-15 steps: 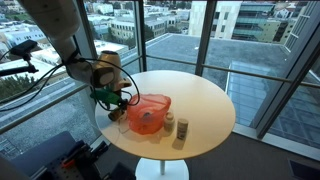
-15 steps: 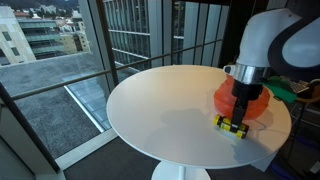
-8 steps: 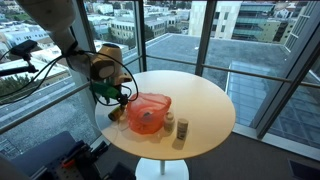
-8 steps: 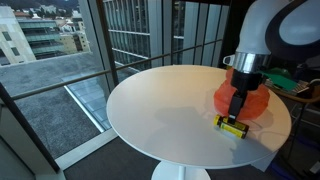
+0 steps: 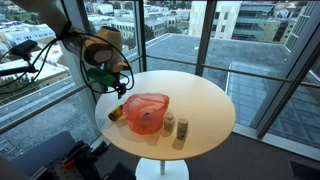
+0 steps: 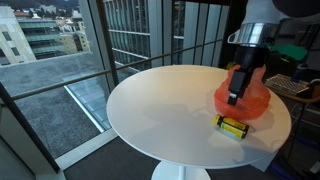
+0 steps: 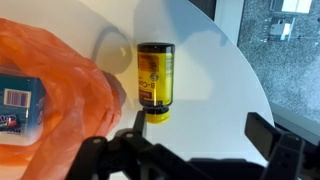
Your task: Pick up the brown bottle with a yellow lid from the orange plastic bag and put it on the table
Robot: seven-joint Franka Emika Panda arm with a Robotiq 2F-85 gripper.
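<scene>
The bottle (image 7: 154, 75) lies on its side on the white table (image 7: 205, 50), outside the bag (image 7: 65, 85). In the wrist view it sits just at the bag's 3 o'clock, and whether the two touch cannot be told. Its yellow lid (image 7: 157, 114) points to 6 o'clock, toward the claw (image 7: 197, 130). The claw is spread wide and grips nothing. Its dark fingers (image 7: 262, 135) stand at the picture's lower edge, on either side of the lid and clear of it. A blue box (image 7: 20, 105) shows through the orange plastic at the bag's 8 o'clock.

In an exterior view the claw (image 5: 114, 88) hangs above the table (image 5: 200, 95), at about 12 o'clock from the bottle (image 5: 115, 113). That bottle rests near the table edge at the 9 o'clock side of the bag (image 5: 148, 112). Two small jars (image 5: 169, 123) stand upright at the bag's 4 o'clock, close to it.

In an exterior view the claw (image 6: 234, 97) is seen in front of the bag (image 6: 250, 100), with the bottle (image 6: 232, 126) flat on the table (image 6: 160, 100) at the claw's 6 o'clock and apart from it.
</scene>
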